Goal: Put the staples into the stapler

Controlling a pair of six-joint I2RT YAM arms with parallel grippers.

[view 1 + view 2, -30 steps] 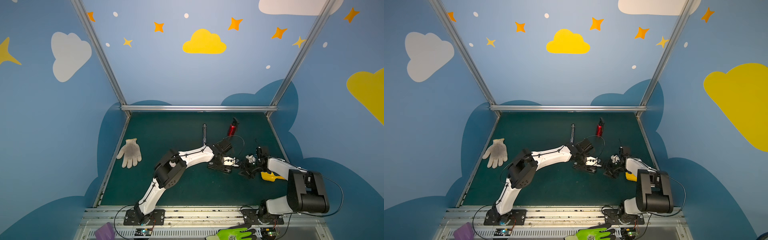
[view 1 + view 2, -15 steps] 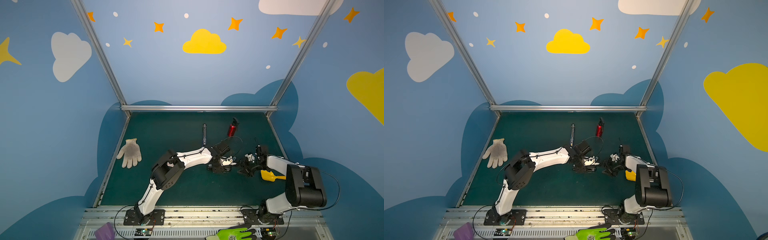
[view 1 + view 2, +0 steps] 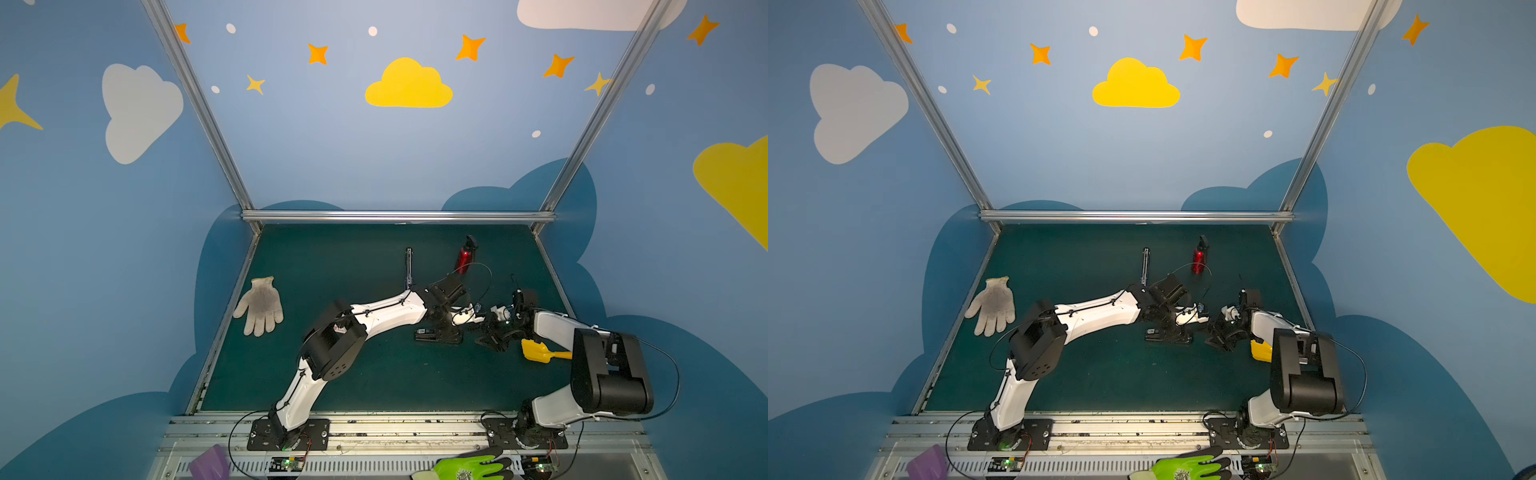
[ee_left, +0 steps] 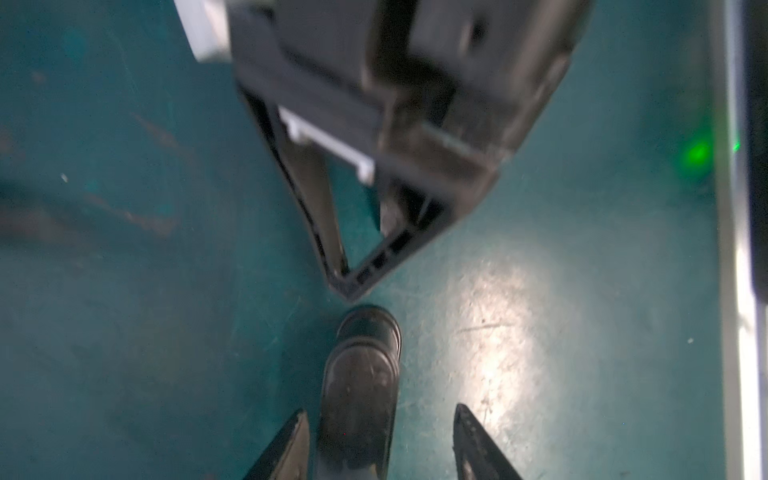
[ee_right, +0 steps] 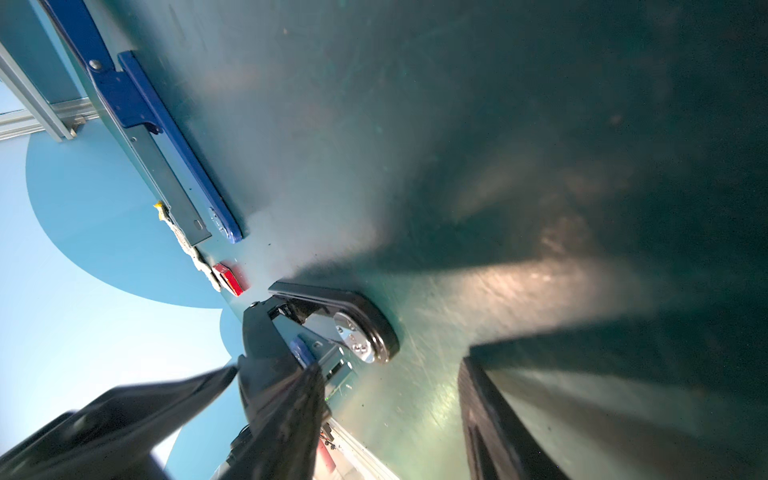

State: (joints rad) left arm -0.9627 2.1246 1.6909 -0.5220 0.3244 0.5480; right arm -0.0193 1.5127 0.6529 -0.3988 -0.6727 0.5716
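**Both grippers open at the black stapler**

The left gripper (image 4: 380, 413) stands with its jaws apart astride the black stapler (image 3: 432, 335). One finger is just beside the stapler's rounded top, and the other is clear of it with green mat (image 3: 374, 374) showing between. In both top views the pair sits right of centre, low on the mat.

The right gripper (image 5: 351, 362), immediately to the right, is also spread wide and holds nothing; its tips are at the stapler's end. The staples (image 5: 230, 277) can be made out only in the right wrist view, as a small red-and-white box lying on the mat beyond the black stapler.

A yellow scoop (image 3: 538, 352) lies just right of the right gripper. Toward the upper middle of the mat are a blue stapler (image 5: 166, 137), opened flat, and a red bottle (image 3: 465, 258). A white glove (image 3: 261, 305) lies at the mat's left edge.
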